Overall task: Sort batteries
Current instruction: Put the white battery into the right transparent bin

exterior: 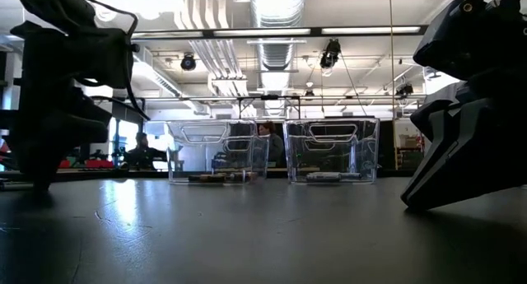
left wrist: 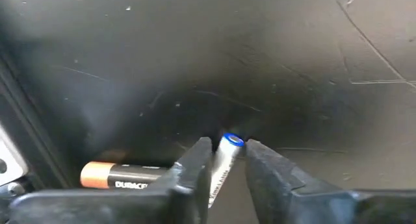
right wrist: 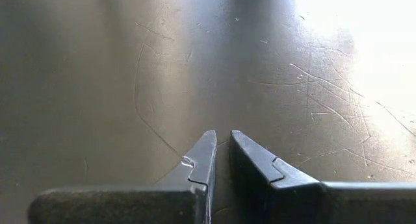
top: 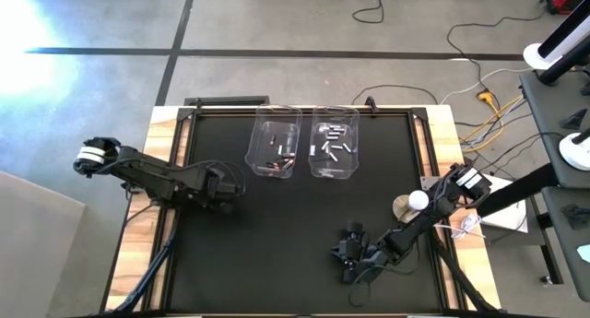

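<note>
While the right gripper (top: 350, 253) waits pinched shut and empty low on the mat, the left gripper (left wrist: 226, 160) straddles a silvery battery (left wrist: 223, 160) lengthwise between its closing fingers, firm grip unconfirmed, a copper-topped battery (left wrist: 123, 175) lying crosswise just beside.

The slim silvery-white battery with a blue-ringed tip (left wrist: 225, 160) is showing only partly, its lower length hiding behind the left gripper's dark fingers (left wrist: 195, 172). Beside it, the copper-and-black battery (left wrist: 123, 176) is being cut short by the same finger. In the two clear plastic bins (top: 274, 145), the batteries are appearing too small to tell apart.
</note>
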Tool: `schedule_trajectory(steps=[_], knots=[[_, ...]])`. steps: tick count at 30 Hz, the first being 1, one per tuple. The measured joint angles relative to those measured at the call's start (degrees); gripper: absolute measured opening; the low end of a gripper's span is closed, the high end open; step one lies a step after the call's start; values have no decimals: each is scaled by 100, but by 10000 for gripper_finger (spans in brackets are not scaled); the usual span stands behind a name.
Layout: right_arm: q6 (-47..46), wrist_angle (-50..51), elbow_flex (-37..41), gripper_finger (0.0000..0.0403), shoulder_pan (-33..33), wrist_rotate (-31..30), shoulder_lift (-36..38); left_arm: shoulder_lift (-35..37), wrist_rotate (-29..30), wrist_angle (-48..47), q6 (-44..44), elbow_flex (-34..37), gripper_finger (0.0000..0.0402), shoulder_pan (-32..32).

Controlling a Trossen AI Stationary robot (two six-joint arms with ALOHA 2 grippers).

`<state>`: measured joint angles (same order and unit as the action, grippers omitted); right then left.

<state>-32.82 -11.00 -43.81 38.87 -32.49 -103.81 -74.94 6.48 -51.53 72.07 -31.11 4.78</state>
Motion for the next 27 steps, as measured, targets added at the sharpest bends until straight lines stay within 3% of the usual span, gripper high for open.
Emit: schedule_trajectory(steps=[8, 20, 27], knots=[[217, 5, 0, 38, -4, 97, 9, -2, -14, 290, -58, -28, 11, -3], [463, 17, 7, 38, 140, 155, 659, -17, -27, 2219, -1080, -902, 16, 71], [303, -132, 7, 38, 145, -320, 651, -52, 466, 4217, -2357, -1700, 17, 223]])
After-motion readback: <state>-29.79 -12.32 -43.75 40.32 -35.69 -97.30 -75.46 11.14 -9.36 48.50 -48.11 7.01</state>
